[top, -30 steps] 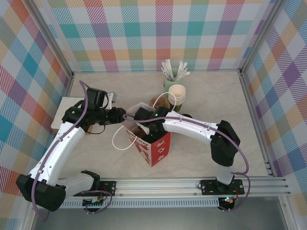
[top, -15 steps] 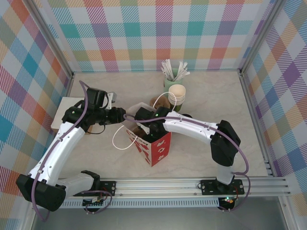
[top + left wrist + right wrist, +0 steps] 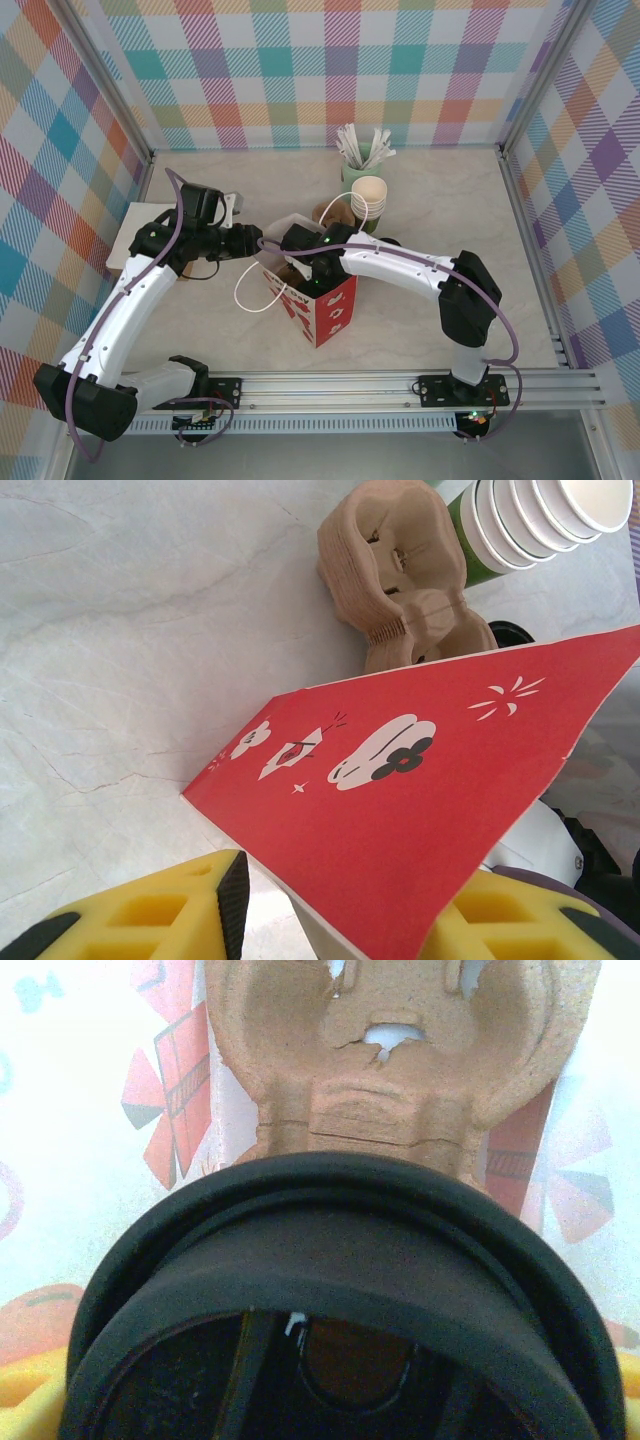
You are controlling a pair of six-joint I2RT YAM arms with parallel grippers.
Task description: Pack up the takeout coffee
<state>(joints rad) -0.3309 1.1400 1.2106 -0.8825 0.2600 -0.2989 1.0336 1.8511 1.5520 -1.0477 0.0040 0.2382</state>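
The takeout coffee shows as its round black lid (image 3: 330, 1260) close up in the right wrist view, with the cup body hidden beneath it. My right gripper (image 3: 330, 1400) is shut on it, yellow fingers at both sides, and reaches into the mouth of the upright red paper bag (image 3: 330, 310). Below the lid a brown pulp cup carrier (image 3: 390, 1060) lies inside the bag. My left gripper (image 3: 345, 920) straddles the bag's red printed wall (image 3: 430, 780). Its jaws stand open and the left pad (image 3: 232, 900) is apart from the paper. From above, the left gripper (image 3: 255, 245) is at the bag's left rim.
A stack of pulp carriers (image 3: 400, 570) and a stack of lidless green cups (image 3: 368, 200) stand just behind the bag. A pot of white stirrers (image 3: 360, 150) is at the back wall. A white board (image 3: 125, 235) lies at the left. The bag's white handle loop (image 3: 245, 295) sticks out above the table.
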